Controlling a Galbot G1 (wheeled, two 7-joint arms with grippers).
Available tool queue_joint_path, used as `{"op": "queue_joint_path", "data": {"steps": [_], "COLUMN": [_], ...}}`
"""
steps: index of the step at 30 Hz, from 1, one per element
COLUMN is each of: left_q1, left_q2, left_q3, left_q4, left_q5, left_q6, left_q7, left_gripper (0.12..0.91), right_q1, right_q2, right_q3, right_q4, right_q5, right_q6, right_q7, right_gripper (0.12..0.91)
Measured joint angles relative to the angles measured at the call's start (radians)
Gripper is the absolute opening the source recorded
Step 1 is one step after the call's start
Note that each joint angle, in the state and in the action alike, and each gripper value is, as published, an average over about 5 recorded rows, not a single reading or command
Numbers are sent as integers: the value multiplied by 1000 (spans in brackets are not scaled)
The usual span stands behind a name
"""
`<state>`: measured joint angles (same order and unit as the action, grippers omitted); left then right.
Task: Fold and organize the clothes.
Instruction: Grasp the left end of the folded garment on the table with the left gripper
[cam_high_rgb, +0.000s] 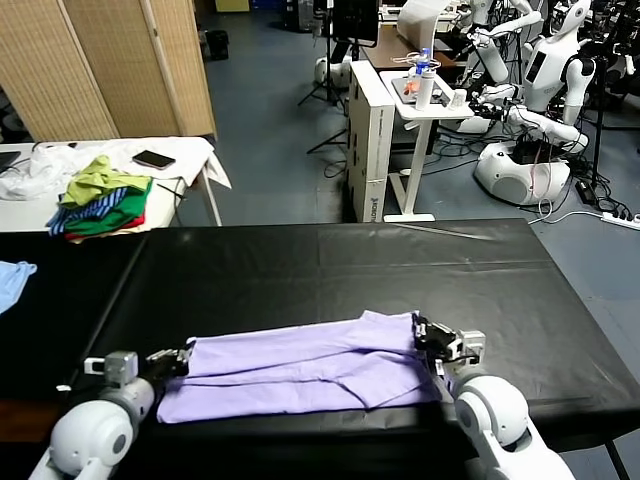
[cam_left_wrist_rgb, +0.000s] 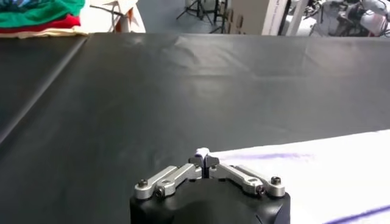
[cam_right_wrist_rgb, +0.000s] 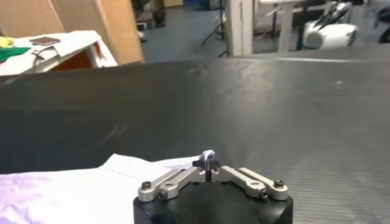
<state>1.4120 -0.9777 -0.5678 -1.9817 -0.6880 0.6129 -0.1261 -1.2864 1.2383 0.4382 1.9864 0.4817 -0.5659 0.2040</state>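
Across the table's near edge, lavender T-shirt (cam_high_rgb: 310, 370) lengthwise left-right, both grippers pinching its ends.

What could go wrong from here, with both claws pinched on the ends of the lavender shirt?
Each grip looks thin: the left claw and right claw each pinch only a small bit of the T-shirt, so an edge could slip free when lifted. The shirt lies close to the near edge of the black table, so a dropped end might slide off. It is already folded in layers, and lifting may carry only the top one, undoing the fold.
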Motion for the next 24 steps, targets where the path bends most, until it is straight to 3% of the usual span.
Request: {"op": "queue_joint_path", "data": {"steps": [7,12,15,18,24], "left_q1": [-71,-105,-110,-103,-60], "left_q2": [15,22,21,18,9], "left_q3": [44,68,71,65,30], "left_q4": [38,54,53,43,14], "left_q5": [5,5,14,35,55], "left_q6": [-11,-15,-15,-18,-33], "left_q7": [25,28,24,21,20], "left_gripper": [158,158,159,225,579], "right_q1": [-49,-70,-75,-81,-106], "right_q2": [43,43,30,10,-39], "right_q3": [32,48,55,63,87], "right_q4": [31,40,46,55,85], "right_q5": [-28,-26,-24,-18,7], "right_q6": [7,12,21,31,43], "right_q7": [-5,-51,-85,-106,-122], "right_gripper": [140,154,260,439,785]}}
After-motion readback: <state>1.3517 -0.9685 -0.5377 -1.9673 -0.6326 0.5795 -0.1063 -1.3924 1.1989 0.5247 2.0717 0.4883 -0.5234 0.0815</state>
